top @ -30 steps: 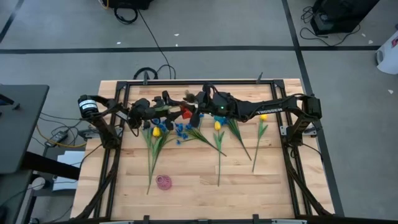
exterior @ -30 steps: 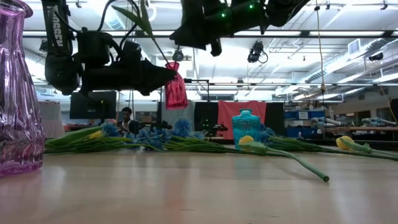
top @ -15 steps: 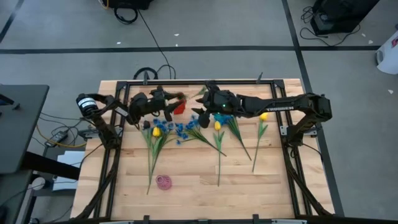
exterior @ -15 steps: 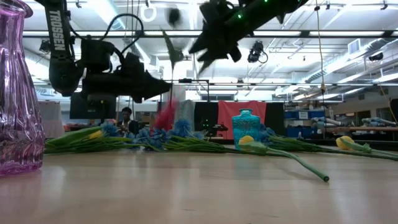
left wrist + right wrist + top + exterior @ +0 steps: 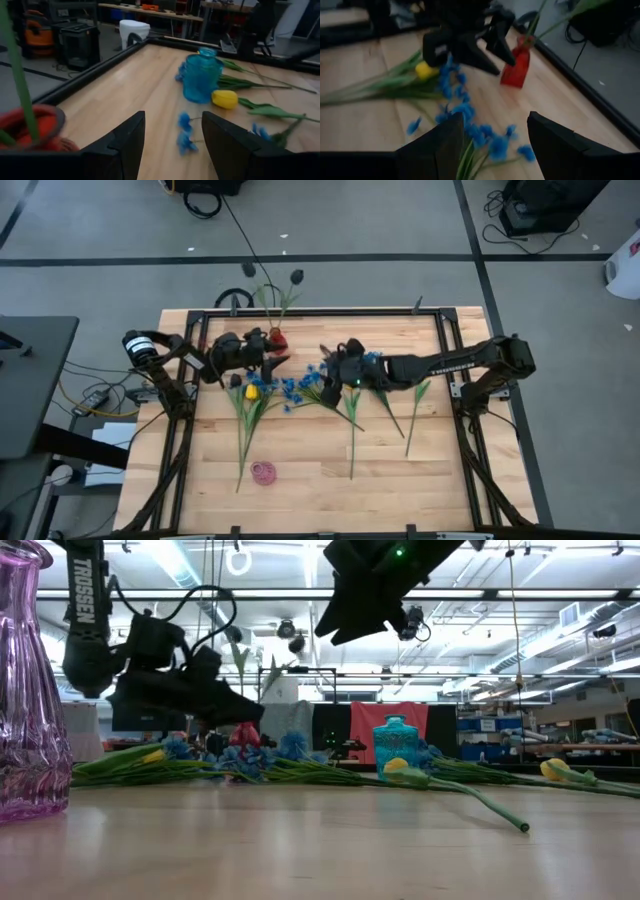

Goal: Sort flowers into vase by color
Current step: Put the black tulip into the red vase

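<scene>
A red vase [image 5: 277,338] stands on its base on the table near the far edge; it also shows in the low view [image 5: 243,735]. Dark tulips [image 5: 295,277] on green stems stick out of its mouth and lean over the far edge. My left gripper [image 5: 172,117] is open and empty, just beside the vase [image 5: 30,125]. My right gripper [image 5: 495,120] is open and empty, raised above the blue blossoms [image 5: 295,387]. Yellow tulips [image 5: 251,391] and more long stems [image 5: 352,430] lie flat on the table.
A blue glass vase [image 5: 201,75] stands mid-table, partly under the right arm [image 5: 430,363]. A purple vase [image 5: 263,471] stands near the front edge, large in the low view [image 5: 30,680]. A black frame [image 5: 320,311] borders the table.
My left gripper has gone down and toward the far edge with the red vase, which was lifted clear and now stands on the table, let go. My right gripper has drawn back from the vase toward the table's right. The dark tulips now stand in the vase.
</scene>
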Available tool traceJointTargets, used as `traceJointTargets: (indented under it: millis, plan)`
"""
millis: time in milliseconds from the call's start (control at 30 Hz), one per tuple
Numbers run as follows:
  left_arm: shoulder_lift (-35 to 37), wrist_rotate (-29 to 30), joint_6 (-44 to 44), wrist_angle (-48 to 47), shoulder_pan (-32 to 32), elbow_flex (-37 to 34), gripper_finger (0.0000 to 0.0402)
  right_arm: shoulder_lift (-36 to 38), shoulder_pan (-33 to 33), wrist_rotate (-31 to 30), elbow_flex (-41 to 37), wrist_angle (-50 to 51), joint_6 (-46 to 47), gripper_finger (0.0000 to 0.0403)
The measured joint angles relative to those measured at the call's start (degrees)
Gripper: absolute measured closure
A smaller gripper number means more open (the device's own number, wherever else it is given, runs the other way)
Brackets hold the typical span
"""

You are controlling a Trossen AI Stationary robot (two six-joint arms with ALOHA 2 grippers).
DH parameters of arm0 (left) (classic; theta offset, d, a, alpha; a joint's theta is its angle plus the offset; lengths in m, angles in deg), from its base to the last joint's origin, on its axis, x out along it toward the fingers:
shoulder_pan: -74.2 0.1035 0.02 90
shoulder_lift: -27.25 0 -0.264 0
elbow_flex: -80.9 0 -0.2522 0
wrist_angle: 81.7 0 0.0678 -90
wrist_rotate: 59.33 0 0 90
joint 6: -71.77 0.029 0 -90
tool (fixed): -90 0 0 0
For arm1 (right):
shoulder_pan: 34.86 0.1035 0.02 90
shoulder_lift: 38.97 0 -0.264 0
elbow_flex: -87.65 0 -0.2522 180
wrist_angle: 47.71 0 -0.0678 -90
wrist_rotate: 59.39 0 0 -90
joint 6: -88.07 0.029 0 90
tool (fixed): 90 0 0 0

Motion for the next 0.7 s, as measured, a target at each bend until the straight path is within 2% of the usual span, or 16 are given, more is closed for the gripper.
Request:
traceJointTargets:
  millis: [133,233,433,533,700]
  plan:
    - [0.0,-0.6,-0.7,1.3,0.1,-1.4,0.02,0.0,1.7,-2.0,0.0,3.0,1.3,0.0174]
    - [0.6,-5.0,-0.9,1.1,-0.1,-2.4,0.02,0.5,2.9,-2.2,0.0,5.1,1.3,0.0174]
    - [7.6,-6.3,-5.4,-1.1,-0.1,-4.7,0.02,1.0,3.5,-3.5,-0.2,7.5,1.9,0.0174]
    - [12.3,-6.1,-5.3,-9.7,-0.8,-4.8,0.02,1.0,3.0,-3.5,-2.5,4.0,2.1,0.0174]
    - [20.3,2.4,-0.2,-25.7,-3.7,-4.8,0.02,1.0,1.9,-2.6,-9.9,-6.8,1.7,0.0174]
